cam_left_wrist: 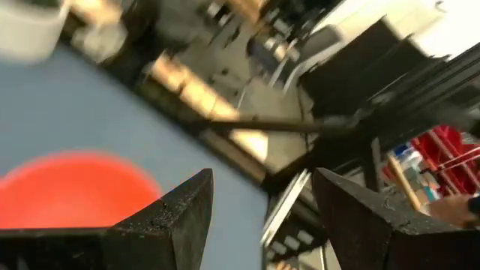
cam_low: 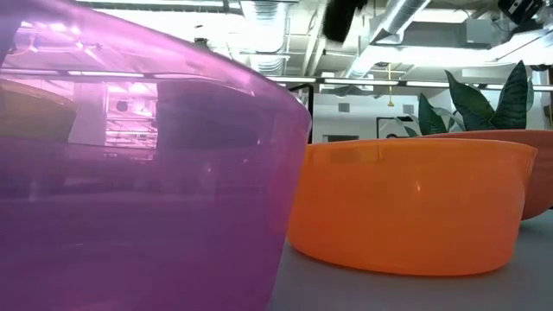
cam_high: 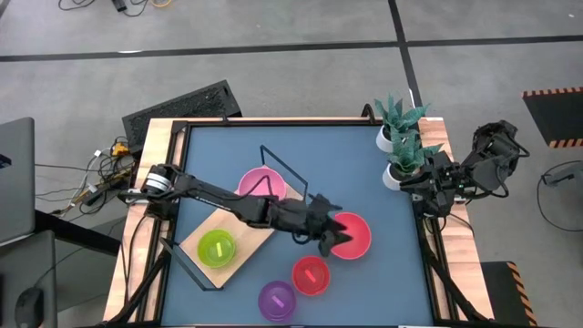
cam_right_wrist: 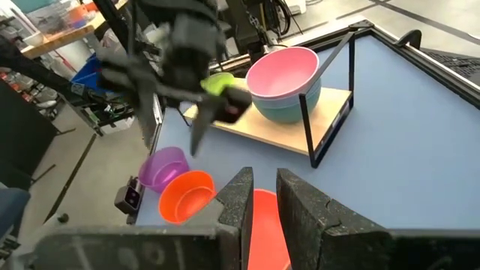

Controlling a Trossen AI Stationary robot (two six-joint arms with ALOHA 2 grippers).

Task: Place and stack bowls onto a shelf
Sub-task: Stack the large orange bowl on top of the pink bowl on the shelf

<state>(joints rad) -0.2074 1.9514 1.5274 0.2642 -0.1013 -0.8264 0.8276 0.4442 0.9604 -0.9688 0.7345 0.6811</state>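
The shelf is a wooden board in a black wire frame. A pink bowl sits nested in a blue one on its far end. A lime green bowl stands on its near end. On the blue tabletop stand a large red bowl, a small red bowl and a purple bowl. My left gripper hovers open over the large red bowl's left rim, and the bowl shows beside its fingers with nothing between them. My right gripper waits by the right edge, its fingers a narrow gap apart and empty.
Two white pots with plants stand at the far right corner, next to my right arm. The shelf's wire frame rises beside the pink bowl. The purple bowl and the small red bowl stand close to the near edge.
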